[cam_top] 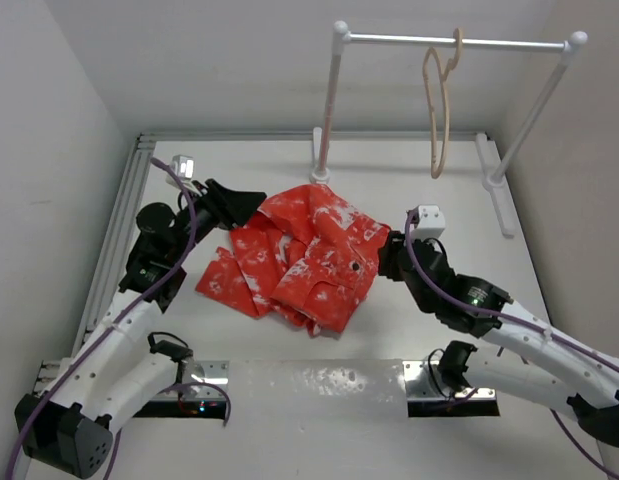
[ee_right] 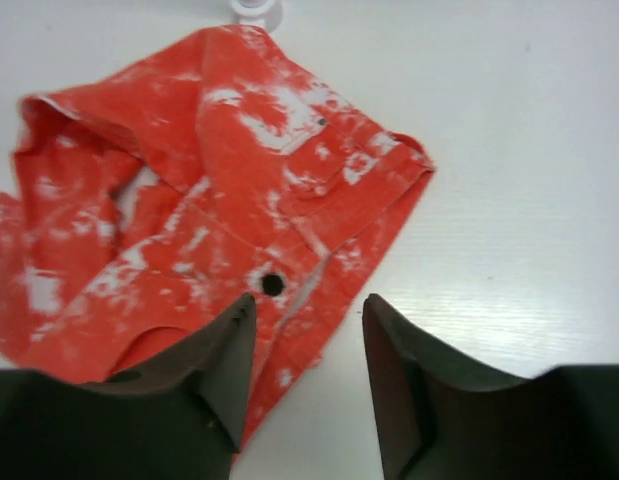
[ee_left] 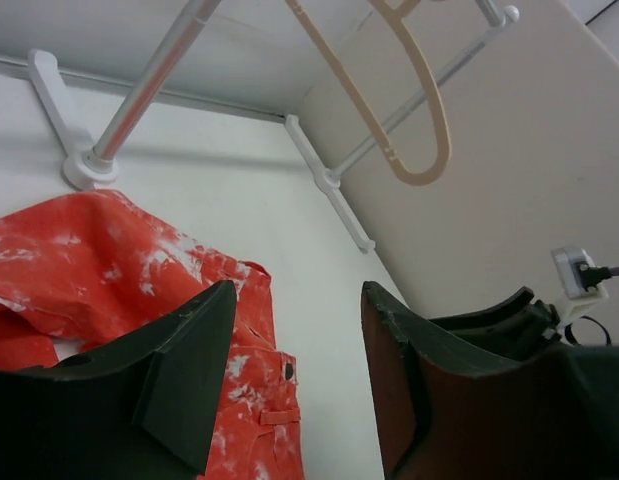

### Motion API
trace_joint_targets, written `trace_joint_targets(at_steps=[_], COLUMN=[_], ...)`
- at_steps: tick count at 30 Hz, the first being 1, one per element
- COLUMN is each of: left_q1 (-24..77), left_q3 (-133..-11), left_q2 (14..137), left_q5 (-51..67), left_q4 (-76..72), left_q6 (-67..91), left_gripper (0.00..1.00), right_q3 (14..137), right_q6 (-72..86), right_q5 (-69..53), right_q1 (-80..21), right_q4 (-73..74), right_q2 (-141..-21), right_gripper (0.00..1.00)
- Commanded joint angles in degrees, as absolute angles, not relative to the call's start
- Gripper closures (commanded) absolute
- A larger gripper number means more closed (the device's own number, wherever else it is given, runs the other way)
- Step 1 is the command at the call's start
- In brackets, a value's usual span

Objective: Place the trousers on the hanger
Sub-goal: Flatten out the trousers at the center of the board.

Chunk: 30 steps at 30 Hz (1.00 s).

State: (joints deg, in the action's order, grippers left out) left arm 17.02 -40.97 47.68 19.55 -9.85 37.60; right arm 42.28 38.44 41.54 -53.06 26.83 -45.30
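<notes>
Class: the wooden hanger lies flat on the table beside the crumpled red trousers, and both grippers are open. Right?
No. The wooden hanger hangs from the white rail, not on the table; the top external view shows it. The red trousers do lie crumpled there, and the left gripper and right gripper are open.

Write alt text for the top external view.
Crumpled red-orange trousers lie on the table between the left gripper and the right gripper, one at each side edge. A tan hanger hangs from the white rail behind them.
</notes>
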Motion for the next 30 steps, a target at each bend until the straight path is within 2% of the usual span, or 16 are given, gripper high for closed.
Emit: trace_joint_targets(at_steps=[1,2,3,6,8,9,12,13,14,16,17,19,22,23,26,30], left_q1=[17.1,17.1,17.1,17.1,18.1,18.9,26.4,31.8,34.3,38.8,39.5,39.9,39.8,39.8,39.7,39.5], left_q3=[-40.7,-40.3,-39.9,-40.4,-39.8,-40.0,-43.4,-43.2,-42.5,-39.2,-38.1,-33.0,-27.4,-26.9,-24.0,-24.1], left_q2=[46.3,46.1,46.0,46.1,48.3,49.9,56.9,58.6,58.8,58.1,57.5,54.8,49.8,48.8,44.8,46.5], left_q5=[18.1,17.7,17.1,15.6,16.3,16.7,14.5,8.9,5.9,-0.1,-2.1,-6.6,-13.4,-14.7,-19.2,-23.7], left_q4=[-11.8,-12.0,-12.1,-12.9,-17.9,-20.0,-15.0,-13.5,-12.3,-9.5,-8.4,-3.7,-0.3,1.9,4.0,4.7], left_q6=[38.4,38.9,39.3,39.9,42.0,42.4,38.1,36.8,35.9,33.6,32.8,32.3,34.5,35.1,37.3,38.5], left_gripper=[0.49,0.48,0.45,0.54,0.67,0.79,0.97,0.99,1.0,1.0,1.0,1.0,0.93,0.84,0.71,0.66], right_q3=[40.8,40.7,40.4,38.1,36.7,36.0,32.1,31.4,30.8,28.8,28.2,27.2,25.7,25.4,26.9,28.9], right_q6=[42.0,42.1,42.9,43.6,44.6,45.8,47.0,47.2,47.4,47.5,47.2,46.9,48.2,49.0,49.7,51.8], right_q5=[40.2,37.4,35.7,24.7,20.5,18.3,12.9,12.0,11.3,7.7,5.8,1.6,1.2,1.9,2.6,4.8], right_q1=[-49.3,-48.1,-46.6,-39.1,-33.9,-32.3,-26.3,-25.0,-22.2,-17.6,-16.4,-14.5,-14.2,-14.2,-13.9,-13.9], right_q4=[27.9,27.9,27.9,23.8,21.5,20.7,17.4,17.1,16.6,16.3,14.9,11.5,7.0,4.2,0.6,-5.3], right_q2=[-45.9,-46.2,-46.6,-48.6,-50.5,-51.9,-53.0,-53.3,-53.5,-55.8,-57.4,-62.7,-66.9,-67.6,-72.3,-79.9], right_gripper=[0.6,0.66,0.84,0.99,1.0,1.0,1.0,1.0,0.97,0.84,0.58,0.38,0.35,0.34,0.33,0.38])
